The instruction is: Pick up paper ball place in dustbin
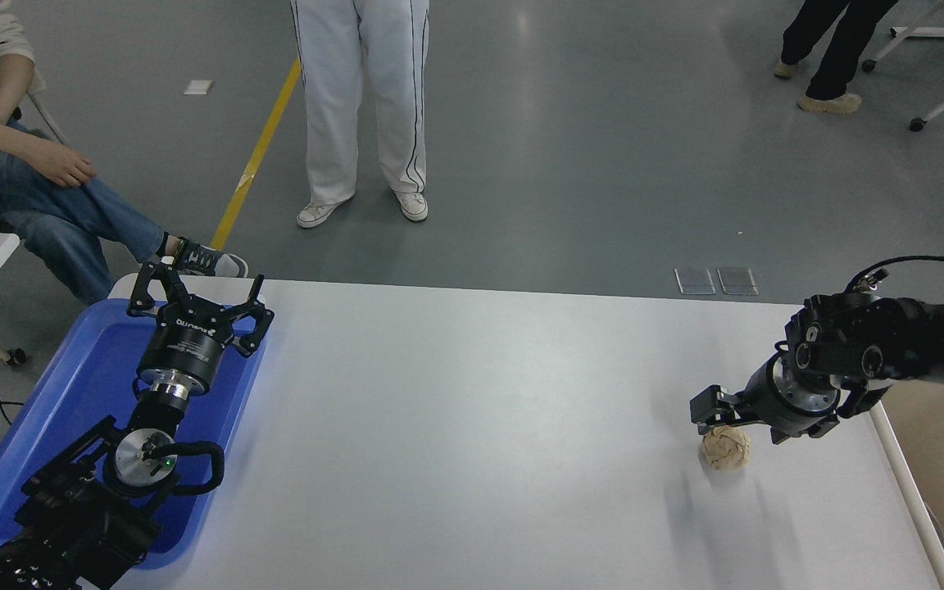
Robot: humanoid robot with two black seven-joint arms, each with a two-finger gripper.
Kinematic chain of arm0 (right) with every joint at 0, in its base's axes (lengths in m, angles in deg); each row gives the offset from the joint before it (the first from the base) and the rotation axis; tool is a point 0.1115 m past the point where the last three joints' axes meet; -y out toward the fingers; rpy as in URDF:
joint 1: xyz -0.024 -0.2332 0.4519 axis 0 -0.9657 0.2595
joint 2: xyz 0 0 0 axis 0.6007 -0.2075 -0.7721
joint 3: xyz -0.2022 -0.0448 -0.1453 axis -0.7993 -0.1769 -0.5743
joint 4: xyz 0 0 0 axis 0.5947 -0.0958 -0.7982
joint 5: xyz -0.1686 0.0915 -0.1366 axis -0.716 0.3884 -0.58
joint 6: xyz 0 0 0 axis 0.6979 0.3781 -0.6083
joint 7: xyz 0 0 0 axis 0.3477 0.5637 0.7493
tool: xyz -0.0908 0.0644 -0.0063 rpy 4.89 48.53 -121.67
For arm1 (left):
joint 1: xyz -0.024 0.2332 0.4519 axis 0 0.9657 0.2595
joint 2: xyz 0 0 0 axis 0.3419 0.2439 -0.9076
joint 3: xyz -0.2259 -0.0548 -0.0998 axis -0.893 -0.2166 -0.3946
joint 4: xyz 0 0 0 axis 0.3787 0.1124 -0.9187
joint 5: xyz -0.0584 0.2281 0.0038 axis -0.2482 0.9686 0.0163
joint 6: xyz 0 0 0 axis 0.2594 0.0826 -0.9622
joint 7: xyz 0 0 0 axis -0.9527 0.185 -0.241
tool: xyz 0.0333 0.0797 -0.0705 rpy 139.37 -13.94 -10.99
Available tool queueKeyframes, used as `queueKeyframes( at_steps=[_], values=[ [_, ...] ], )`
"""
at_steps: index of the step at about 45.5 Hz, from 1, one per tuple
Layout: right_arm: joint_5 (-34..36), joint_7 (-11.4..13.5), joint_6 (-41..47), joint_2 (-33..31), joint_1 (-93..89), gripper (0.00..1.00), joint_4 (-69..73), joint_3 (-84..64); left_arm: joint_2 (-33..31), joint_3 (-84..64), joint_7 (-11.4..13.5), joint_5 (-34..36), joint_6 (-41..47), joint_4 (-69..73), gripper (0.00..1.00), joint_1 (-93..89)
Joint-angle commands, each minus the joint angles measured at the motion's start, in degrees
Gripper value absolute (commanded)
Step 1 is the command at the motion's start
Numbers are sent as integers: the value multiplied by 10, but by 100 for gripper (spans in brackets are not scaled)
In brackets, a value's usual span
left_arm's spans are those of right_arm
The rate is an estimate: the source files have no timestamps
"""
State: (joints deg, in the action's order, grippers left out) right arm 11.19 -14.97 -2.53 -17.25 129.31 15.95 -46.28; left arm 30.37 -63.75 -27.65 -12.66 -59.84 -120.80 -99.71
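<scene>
The left end effector (193,297) carries white lettering on its black body, seen upside down and too small to read with certainty; its fingers are spread apart and grasp nothing; it is parked over the blue tray (46,410) at the table's left edge, with a small green light glowing on the arm joint behind it.

The paper ball (725,448), a crumpled beige wad, lies on the white table (456,426) near its right side; the right end effector (714,416) reaches in from the right edge and hangs just above and behind the ball, one dark finger (705,406) showing at the ball's upper left; whether it touches the paper cannot be told, but it is open, not clenched. The dustbin (902,483) sits hard against the table's right edge, its white rounded rim running down toward the lower right corner and its beige inside showing beyond.

The table top is plain, smooth and faintly glossy; past it lies a grey floor with a yellow line (255,160) running across it, two clear floor plates (715,281) near the table's far edge, and a small white square further off. A person in white trousers (361,98) stands at the far side; another sits at the left in jeans (46,221); dark-trousered legs (832,49) stand at the upper right beside a wheeled white frame (943,90).
</scene>
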Motion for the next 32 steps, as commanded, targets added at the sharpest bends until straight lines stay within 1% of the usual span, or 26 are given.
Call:
queueKeyframes(
  at_steps=[1,21,32],
  values=[
    [-11,0,-10,7,-27,100,-43,12,0,0,1,0,0,0,100,0],
    [-21,0,-25,30,-97,100,-107,61,0,0,1,0,-1,0,100,0],
    [-23,0,-55,31,-109,100,-109,61,0,0,1,0,-1,0,100,0]
  ],
)
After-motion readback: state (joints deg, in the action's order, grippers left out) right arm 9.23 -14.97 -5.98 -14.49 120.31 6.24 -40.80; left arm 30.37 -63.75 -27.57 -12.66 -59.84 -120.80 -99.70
